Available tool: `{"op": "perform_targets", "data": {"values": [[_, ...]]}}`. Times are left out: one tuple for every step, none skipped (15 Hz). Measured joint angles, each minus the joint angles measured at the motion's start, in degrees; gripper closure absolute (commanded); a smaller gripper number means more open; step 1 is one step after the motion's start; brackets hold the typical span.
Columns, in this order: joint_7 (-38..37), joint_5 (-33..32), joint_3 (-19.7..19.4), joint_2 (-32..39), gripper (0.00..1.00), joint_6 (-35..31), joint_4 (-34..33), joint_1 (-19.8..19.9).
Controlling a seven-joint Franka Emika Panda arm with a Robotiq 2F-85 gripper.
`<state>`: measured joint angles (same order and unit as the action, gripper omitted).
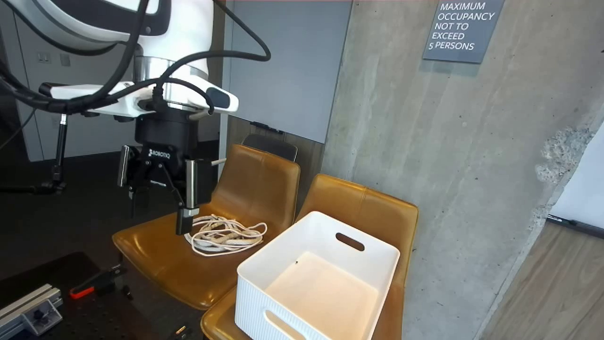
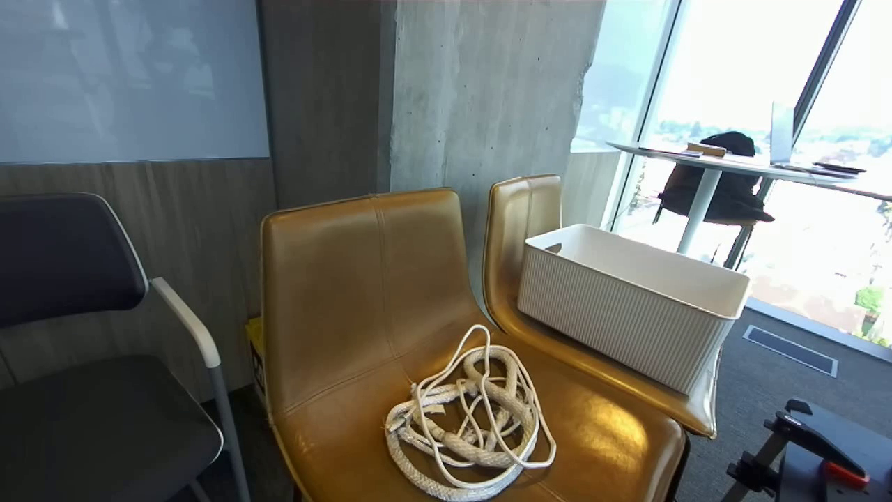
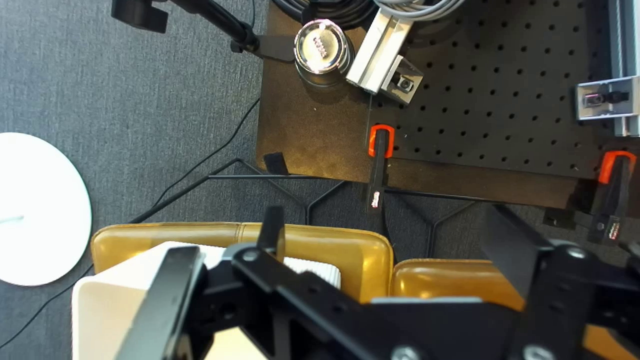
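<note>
Claw partly hides the white bin in the wrist view.

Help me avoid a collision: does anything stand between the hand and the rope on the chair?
Nothing visible does. In an exterior view the open hand hangs higher than the rope, with no object showing between; the white bin stands to the side, on the neighbouring chair.

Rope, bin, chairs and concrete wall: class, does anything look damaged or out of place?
The concrete wall has a rough, broken patch near its edge, unlike the smoother surface around it. The rope lies loosely tangled on a chair, not neatly coiled.
</note>
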<state>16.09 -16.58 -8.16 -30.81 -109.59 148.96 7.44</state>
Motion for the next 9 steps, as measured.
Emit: {"op": "perform_targets", "data": {"values": [[-0.23, 0.16, 0.26, 0.11, 0.0, -0.41, -0.01, -0.66], [-0.7, 0.33, 0.8, 0.34, 0.0, -1.08, -0.04, -1.53], [-1.43, 0.51, 1.6, 0.69, 0.0, -2.15, -0.08, -2.61], [-2.48, 0.87, 2.63, 1.17, 0.0, -3.34, -0.21, -3.76], [-3.59, 1.35, 3.8, 1.79, 0.0, -4.68, -0.48, -4.96], [-4.78, 1.79, 5.05, 2.51, 0.0, -6.23, -0.87, -6.11], [-5.86, 2.3, 6.31, 3.34, 0.0, -8.0, -1.35, -7.19], [-6.86, 2.7, 7.42, 4.29, 0.0, -9.88, -1.96, -8.19], [-8.04, 3.21, 8.5, 5.4, 0.0, -12.08, -2.64, -9.04]]}}
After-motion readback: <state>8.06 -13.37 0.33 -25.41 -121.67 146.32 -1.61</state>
